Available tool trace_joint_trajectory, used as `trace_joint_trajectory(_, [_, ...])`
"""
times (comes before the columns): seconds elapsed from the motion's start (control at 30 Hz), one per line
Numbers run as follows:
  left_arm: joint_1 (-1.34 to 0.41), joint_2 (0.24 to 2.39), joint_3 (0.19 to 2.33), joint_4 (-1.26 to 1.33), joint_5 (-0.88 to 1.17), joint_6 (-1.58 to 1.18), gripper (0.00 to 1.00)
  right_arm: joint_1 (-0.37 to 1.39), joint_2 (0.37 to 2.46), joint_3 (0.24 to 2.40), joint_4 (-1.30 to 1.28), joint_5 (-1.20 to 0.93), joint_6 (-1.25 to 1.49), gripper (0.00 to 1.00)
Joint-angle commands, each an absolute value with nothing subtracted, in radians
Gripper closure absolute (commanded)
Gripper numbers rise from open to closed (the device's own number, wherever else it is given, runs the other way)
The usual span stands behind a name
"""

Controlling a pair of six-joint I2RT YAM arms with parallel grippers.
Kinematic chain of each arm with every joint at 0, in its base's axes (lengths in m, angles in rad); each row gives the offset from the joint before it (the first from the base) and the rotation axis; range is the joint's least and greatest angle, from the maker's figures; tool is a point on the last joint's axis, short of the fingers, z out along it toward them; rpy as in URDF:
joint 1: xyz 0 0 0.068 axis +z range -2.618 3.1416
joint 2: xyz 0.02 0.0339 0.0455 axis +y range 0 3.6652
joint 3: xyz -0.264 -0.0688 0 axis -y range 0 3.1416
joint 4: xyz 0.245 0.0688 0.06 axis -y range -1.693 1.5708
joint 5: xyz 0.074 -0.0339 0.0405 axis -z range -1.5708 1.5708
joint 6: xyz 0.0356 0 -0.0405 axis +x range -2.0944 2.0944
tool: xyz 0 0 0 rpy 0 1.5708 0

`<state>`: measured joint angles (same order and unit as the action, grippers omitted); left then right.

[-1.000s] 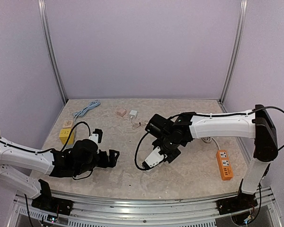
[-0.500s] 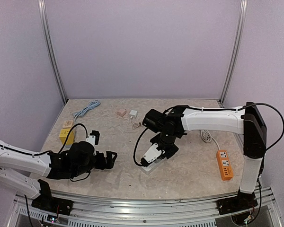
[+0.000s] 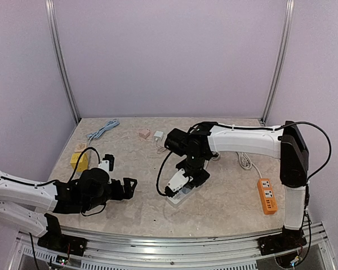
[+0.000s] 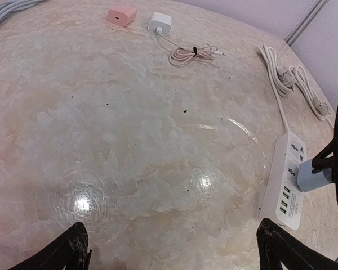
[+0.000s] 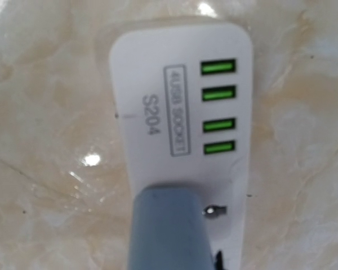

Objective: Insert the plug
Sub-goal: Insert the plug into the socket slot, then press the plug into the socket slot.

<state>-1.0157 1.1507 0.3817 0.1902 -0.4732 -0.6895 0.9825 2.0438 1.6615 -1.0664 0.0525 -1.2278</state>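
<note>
The right gripper (image 3: 179, 183) was clamped on the grey-blue hard-plastic plug (image 5: 163, 230), which sat at a socket of the white power strip (image 5: 158, 84), with 4 green USB ports (image 5: 218, 93) at its 12 o'clock. The plug looked light, rigid and smooth, so it was best pinched across its flat sides. The left gripper (image 4: 172, 250) gaped wide and empty.

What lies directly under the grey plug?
Under the grey plug lies the white power strip; four green USB ports show beyond it. The socket and the plug's pins are covered.
</note>
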Motion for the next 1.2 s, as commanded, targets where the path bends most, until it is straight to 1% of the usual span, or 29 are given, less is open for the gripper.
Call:
trace_joint_trajectory(0.0, [-1.017, 1.136, 0.38, 0.149, -0.498, -0.71, 0.01, 0.998, 2.237, 1.571, -1.02, 0.002, -1.194, 1.0])
trace_joint_trajectory(0.37, [-1.021, 1.12, 0.419, 0.045, -0.546, -0.747, 0.01, 1.032, 2.34, 1.593, -1.011, 0.002, -1.143, 1.0])
trace_joint_trajectory(0.53, [-1.022, 1.093, 0.408, 0.049, -0.542, -0.745, 0.01, 1.023, 2.319, 1.551, -0.996, -0.041, -1.137, 1.0])
trace_joint_trajectory(0.77, [-1.025, 1.046, 0.397, 0.042, -0.541, -0.74, 0.01, 0.956, 2.279, 1.516, -0.987, -0.103, -1.14, 1.0])
trace_joint_trajectory(1.17, [-1.023, 0.997, 0.405, 0.028, -0.544, -0.713, 0.01, 0.897, 2.238, 1.472, -0.946, -0.121, -1.151, 1.0])
